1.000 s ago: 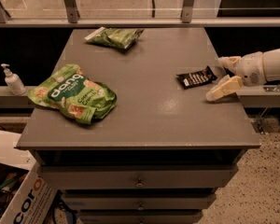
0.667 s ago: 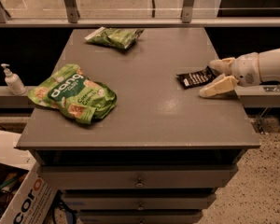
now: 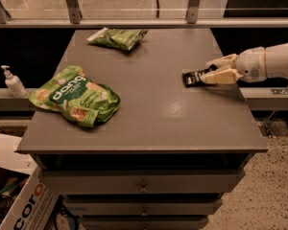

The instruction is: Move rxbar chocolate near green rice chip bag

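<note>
Rxbar chocolate [image 3: 194,78] is found lying flat near the right edge of the table [image 3: 158,123], well apart from the green rice chip bag [image 3: 77,97], which is set at the left edge. The bar's right end is taken between the fingers of the gripper [image 3: 207,74], which is reached in low from the right; the fingers are drawn together on the wrapper, one at each long side. Only that end is held, so the thin, slick wrapper could be lost from the pinch once it is lifted or swung, or be dragged and twisted if it is kept too low over the table. About half the width of the table is left to be crossed. If the bar is carried too far, the bag could be nudged over the left side. The smaller green bag [image 3: 117,36] at the far edge could be mistaken for the goal.
</note>
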You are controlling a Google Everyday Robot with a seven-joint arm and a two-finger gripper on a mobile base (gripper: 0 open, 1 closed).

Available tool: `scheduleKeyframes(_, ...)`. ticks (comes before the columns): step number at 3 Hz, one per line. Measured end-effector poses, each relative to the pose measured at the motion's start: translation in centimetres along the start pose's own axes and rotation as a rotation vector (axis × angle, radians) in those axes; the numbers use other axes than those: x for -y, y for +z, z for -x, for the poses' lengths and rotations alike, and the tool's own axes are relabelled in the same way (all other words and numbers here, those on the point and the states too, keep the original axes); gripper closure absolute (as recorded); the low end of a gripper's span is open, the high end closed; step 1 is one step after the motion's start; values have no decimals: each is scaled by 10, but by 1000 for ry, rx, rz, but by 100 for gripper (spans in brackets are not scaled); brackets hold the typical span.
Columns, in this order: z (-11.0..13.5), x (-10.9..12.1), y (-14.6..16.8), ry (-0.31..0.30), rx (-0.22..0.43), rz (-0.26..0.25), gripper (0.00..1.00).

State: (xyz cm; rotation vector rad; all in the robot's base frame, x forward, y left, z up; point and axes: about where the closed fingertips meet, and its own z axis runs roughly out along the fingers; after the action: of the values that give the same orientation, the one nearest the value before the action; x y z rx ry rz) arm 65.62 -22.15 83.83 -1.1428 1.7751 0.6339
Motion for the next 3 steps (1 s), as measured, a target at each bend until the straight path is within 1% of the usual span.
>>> scheduleKeyframes(1,17,-1,0,-3,33,9,87)
scheduleKeyframes(2,35,-3,3,-12,64,18,100)
scheduleKeyframes(3,53,-4,10,-31,95,34,100)
